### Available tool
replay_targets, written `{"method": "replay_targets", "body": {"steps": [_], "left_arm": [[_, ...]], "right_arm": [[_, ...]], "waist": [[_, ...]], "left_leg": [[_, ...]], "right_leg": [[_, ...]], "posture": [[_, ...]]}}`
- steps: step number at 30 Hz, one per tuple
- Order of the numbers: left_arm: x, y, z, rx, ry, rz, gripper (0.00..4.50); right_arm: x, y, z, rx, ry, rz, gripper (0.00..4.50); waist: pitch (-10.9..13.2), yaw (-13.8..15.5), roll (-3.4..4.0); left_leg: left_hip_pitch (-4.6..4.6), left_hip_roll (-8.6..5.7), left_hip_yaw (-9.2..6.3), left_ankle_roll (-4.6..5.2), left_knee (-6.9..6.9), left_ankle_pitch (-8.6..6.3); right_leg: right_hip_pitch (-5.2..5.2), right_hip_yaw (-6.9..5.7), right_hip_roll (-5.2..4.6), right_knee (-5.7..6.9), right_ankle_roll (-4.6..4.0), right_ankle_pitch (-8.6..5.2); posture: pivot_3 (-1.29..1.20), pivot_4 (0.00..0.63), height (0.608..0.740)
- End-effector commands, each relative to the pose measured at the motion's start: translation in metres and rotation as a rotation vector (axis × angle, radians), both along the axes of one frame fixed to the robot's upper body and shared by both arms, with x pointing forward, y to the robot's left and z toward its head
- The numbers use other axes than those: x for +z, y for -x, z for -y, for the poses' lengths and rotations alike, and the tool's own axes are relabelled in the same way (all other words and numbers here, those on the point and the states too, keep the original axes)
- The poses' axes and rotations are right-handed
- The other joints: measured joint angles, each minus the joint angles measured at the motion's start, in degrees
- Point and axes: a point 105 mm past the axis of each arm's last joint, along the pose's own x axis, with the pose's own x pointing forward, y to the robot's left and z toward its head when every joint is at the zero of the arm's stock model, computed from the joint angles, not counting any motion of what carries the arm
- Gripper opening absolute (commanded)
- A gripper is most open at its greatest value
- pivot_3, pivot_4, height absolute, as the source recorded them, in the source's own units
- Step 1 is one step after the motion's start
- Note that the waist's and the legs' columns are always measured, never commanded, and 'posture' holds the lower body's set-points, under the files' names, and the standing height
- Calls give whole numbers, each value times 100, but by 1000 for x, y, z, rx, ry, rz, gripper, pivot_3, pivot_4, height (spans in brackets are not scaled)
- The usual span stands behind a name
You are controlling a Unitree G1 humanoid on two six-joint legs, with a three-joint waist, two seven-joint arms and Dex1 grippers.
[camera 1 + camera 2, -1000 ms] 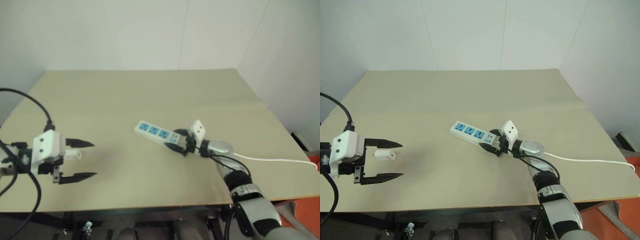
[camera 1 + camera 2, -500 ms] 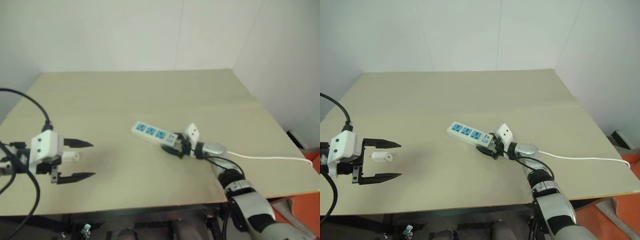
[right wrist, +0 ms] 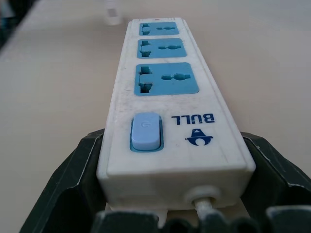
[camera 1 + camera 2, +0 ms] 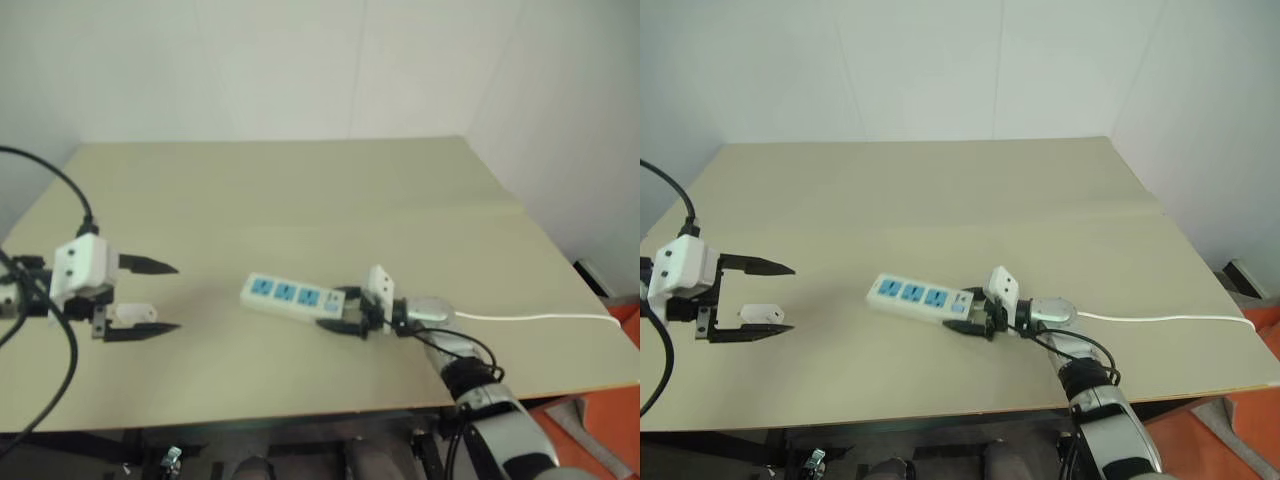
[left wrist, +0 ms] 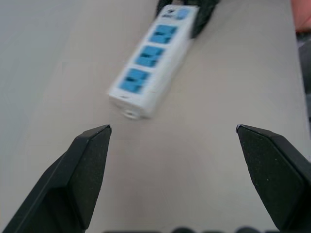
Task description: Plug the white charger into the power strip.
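The power strip [image 4: 283, 296] is a flat white bar with three blue sockets, lying near the middle of the table. My right gripper [image 4: 335, 308] is shut on its button end, one black finger [image 3: 85, 165] on each long side. The white charger [image 4: 131, 313] lies on the table at the far left. My left gripper [image 4: 178, 297] hangs open over it, fingers wide apart, so the charger shows just beside the nearer finger [image 4: 752, 333], apart from both. In the left wrist view the strip [image 5: 154, 64] lies ahead of the open fingers [image 5: 90, 165].
The strip's thin white cord [image 4: 545, 318] runs right to the table's [image 4: 330, 190] edge. A black cable [image 4: 50, 185] loops above my left wrist. The far half of the tan tabletop is bare, with white walls behind and on the right.
My right gripper has dragged the power strip left and toward the near edge. The left gripper has shifted slightly away over the charger and stays open. The charger has kept its place.
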Motion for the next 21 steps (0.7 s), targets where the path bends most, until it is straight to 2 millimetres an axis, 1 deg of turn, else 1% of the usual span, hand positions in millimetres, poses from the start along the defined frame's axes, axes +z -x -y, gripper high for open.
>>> {"method": "replay_targets", "body": {"steps": [1, 4, 8, 11, 15, 17, 21], "left_arm": [[-2, -12, -14, 8, -181, -18, 4500], [-9, -26, -24, 23, -324, -43, 4500], [-21, -37, -39, 18, -531, -115, 4500], [-28, -44, -45, 10, -617, -142, 4500], [-35, -51, -46, -12, -682, -161, 4500], [-41, -55, -49, -12, -730, -162, 4500], [-53, -63, -48, 11, -757, -145, 4500]], "right_arm": [[8, 13, -7, 83, 14, 38, 3427], [7, 11, -9, 66, 17, 35, 3427], [6, 11, -14, 65, 12, 30, 3427], [5, 10, -15, 54, 8, 27, 3427], [3, 10, -15, 38, 2, 23, 3427], [3, 11, -15, 31, -2, 19, 3427], [2, 12, -14, 20, -5, 14, 3427]], "waist": [[0, 9, 0], [0, 13, -1], [0, -1, -1], [0, 5, -1], [0, 9, -2], [0, 5, -2], [-1, 11, -3]], "left_leg": [[1, 1, -1, 0, 0, 0], [4, 5, -4, 0, 1, 0], [2, 7, -1, 0, 1, 0], [-5, 9, -2, 1, 2, 0], [-6, 9, -3, 1, 7, 0], [-5, 10, -3, 1, 7, 0], [-6, 10, -4, 1, 7, 0]], "right_leg": [[0, 0, 4, 1, 0, 0], [1, 0, 13, 4, -1, 0], [-2, 7, 20, 4, -2, 0], [-8, 8, 21, 6, -3, 1], [-7, 7, 21, 10, -3, 1], [-7, 8, 21, 11, -3, 1], [-8, 8, 22, 12, -3, 1]], "posture": [[0, 150, 740], [0, 150, 740], [0, 150, 740], [0, 150, 740], [0, 150, 740], [0, 150, 740], [0, 150, 740]]}}
